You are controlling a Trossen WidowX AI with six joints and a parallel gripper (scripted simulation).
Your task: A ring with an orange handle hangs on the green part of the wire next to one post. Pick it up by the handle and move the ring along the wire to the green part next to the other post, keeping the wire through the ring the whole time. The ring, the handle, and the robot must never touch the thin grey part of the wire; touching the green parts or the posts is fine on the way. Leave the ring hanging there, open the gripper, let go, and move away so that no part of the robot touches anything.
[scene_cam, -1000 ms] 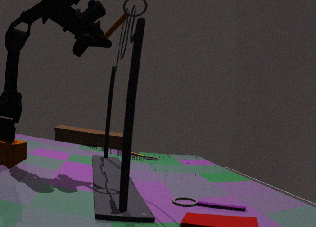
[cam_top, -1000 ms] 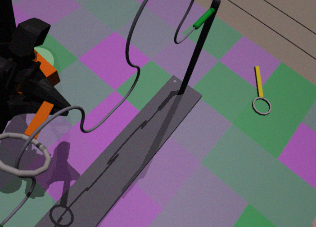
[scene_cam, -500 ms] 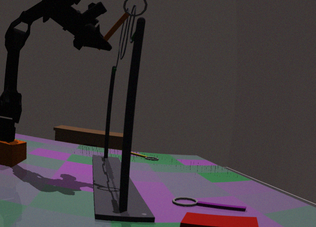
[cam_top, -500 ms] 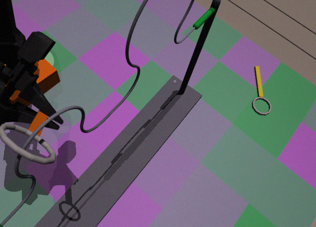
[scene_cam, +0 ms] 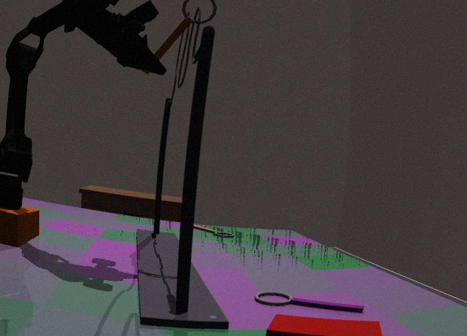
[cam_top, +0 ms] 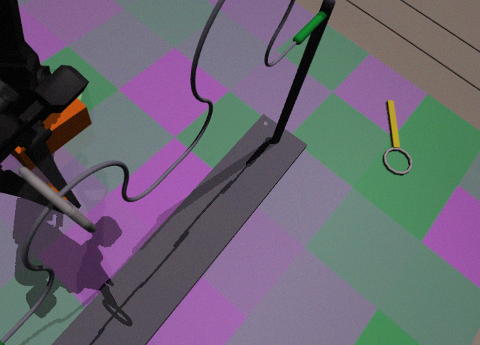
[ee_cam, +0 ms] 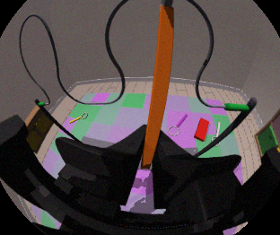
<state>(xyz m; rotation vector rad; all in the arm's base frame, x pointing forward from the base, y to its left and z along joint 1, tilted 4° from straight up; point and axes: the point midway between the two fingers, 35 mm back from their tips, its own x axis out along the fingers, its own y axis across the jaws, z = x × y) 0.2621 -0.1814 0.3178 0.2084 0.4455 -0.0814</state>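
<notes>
Checkered counter (cam_top: 360,221) in purple, green and grey, plain dark wall behind. Ring (scene_cam: 199,5) sits high in the air, above the top of the near post (scene_cam: 192,164) in the exterior view; grey wire (cam_top: 200,61) appears to pass through it there, though contact between them cannot be told. From the top the ring shows edge-on as a pale bar (cam_top: 59,201) near the wire's lower-left curves. Orange handle (ee_cam: 161,82) runs straight from the ring down into the hand (ee_cam: 147,167), which is clamped narrow on the handle's lower end; black fingers sit on either side of it. Arm reaches in from the left, rising and then angled down toward the wire, base on an orange block (scene_cam: 17,225).

Wire loops in several tall bends between two black posts on a long dark base plate (cam_top: 192,233). Far post (cam_top: 302,69) carries a green sleeve (cam_top: 309,27) near its top, well apart from the ring. Second green bit (scene_cam: 167,102) shows dimly on the post behind in the exterior view.

Spare items on the counter: yellow-handled ring (cam_top: 396,149) lying flat to the right of the plate, purple-handled ring (scene_cam: 307,301) near the front, red block (scene_cam: 324,327) just beside it, brown bar (scene_cam: 130,200) at the back.
</notes>
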